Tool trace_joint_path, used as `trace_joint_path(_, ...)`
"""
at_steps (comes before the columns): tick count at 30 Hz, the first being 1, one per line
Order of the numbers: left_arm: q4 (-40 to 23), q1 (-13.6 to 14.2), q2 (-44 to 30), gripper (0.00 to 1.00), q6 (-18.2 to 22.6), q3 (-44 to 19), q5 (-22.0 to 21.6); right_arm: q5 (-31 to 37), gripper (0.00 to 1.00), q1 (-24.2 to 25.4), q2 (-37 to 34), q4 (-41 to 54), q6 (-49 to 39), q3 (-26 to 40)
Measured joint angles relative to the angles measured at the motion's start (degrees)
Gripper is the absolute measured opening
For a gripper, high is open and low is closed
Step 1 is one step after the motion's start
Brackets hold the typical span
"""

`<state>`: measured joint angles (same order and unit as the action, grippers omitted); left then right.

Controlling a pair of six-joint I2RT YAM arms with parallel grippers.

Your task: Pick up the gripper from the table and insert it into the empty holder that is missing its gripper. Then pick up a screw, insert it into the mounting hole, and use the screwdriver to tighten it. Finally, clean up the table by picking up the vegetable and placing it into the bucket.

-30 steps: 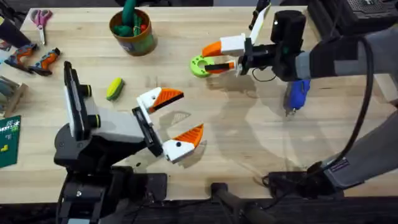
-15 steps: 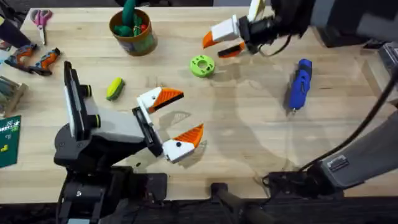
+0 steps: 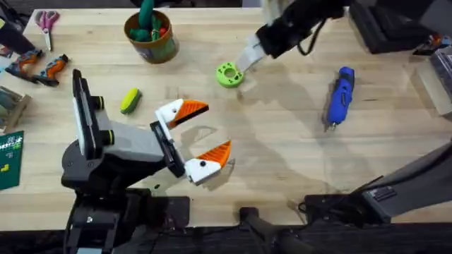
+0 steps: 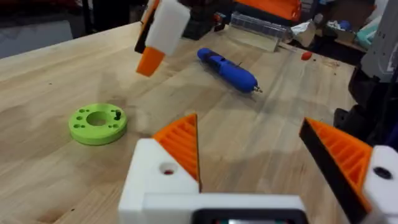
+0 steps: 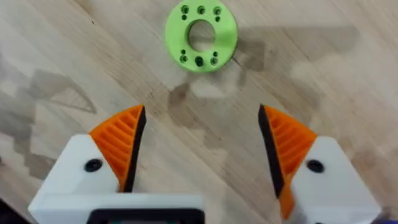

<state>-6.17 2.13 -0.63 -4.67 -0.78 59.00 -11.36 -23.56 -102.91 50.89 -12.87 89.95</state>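
Note:
My right gripper (image 5: pixel 202 146) hangs open above the table, nothing between its orange-tipped fingers (image 5: pixel 121 143). It is raised near the far side (image 3: pixel 248 55), just beyond a flat green disc (image 5: pixel 201 36) with a ring of holes. My left gripper (image 3: pixel 203 131) rests open and empty near the table's middle, both tips orange (image 4: pixel 183 146). The blue screwdriver (image 3: pixel 340 95) lies to the right. The yellow-green vegetable (image 3: pixel 131 100) lies left of centre, and the bucket (image 3: pixel 150 35) stands at the back. The loose gripper and the empty holder are out of view; a black screw stands in one of the disc's holes.
Pink scissors (image 3: pixel 47 20) and orange-and-black hand tools (image 3: pixel 39 67) lie at the far left, with a green card (image 3: pixel 10 159) at the left edge. Bare wood stretches between the disc (image 3: pixel 229 73) and the screwdriver (image 4: pixel 227 68).
The right arm has swung back toward the green disc and turned its open gripper downward. The left arm, disc, screwdriver and vegetable have not moved.

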Motion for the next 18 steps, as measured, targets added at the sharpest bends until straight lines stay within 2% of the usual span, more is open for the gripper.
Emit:
trace_joint_path(6,0.0,0.0,0.0,0.986,0.0,0.0,0.0,6.1,0.993,-5.5,0.0,-0.4,-2.9,0.0)
trace_joint_path(13,0.0,0.0,0.0,0.986,0.0,0.0,0.0,6.8,0.993,-5.8,-0.3,-1.4,1.3,0.0)
trace_joint_path(18,0.0,0.0,0.0,0.986,0.0,0.0,0.0,7.1,0.993,-5.7,-4.0,-3.4,5.1,0.2)
